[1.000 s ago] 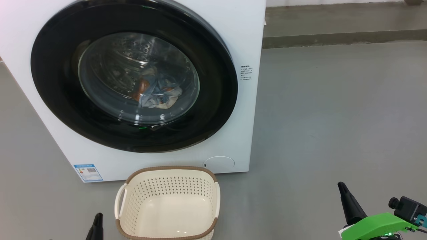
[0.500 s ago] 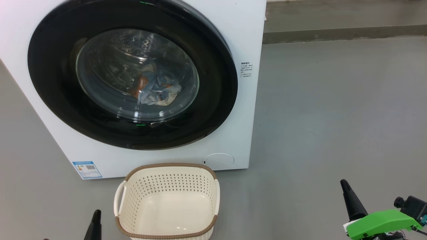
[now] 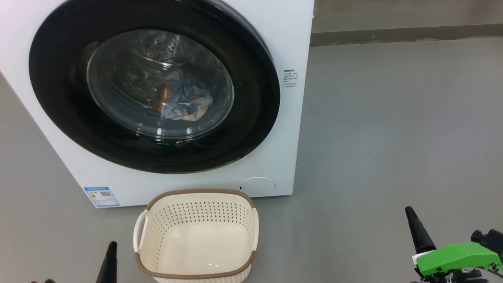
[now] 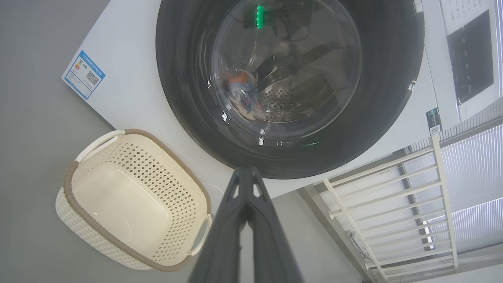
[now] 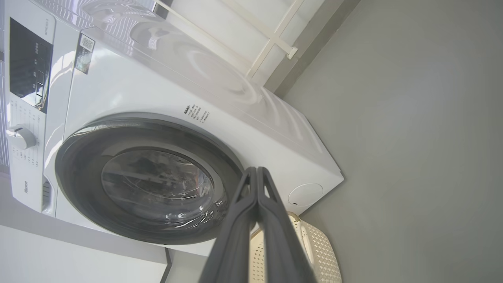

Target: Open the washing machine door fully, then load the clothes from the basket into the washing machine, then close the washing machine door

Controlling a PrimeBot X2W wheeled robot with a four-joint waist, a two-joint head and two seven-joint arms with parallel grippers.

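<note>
So the washing machine door (image 3: 154,84) is shut flat against the front of the white washing machine (image 3: 292,35), and through its glass you can see the clothes (image 3: 182,100), a light-blue and orange bundle with a bit of cream, lying at the bottom of the steel drum. Right below the door, on the grey floor (image 3: 393,137) just in front of the machine, sits the basket (image 3: 196,192) with nothing in it, its back rim near the round flap (image 3: 257,184) at the machine's lower corner. The blue label (image 3: 101,196) is off to the basket's left. The left gripper (image 3: 112,247) hangs low just beside the basket's left handle, not touching, fingers pressed together and holding nothing. The right gripper (image 3: 410,211) is well apart to the right over bare floor, likewise pinched closed and holding nothing, with a bright green cover (image 3: 456,257) behind it.
</note>
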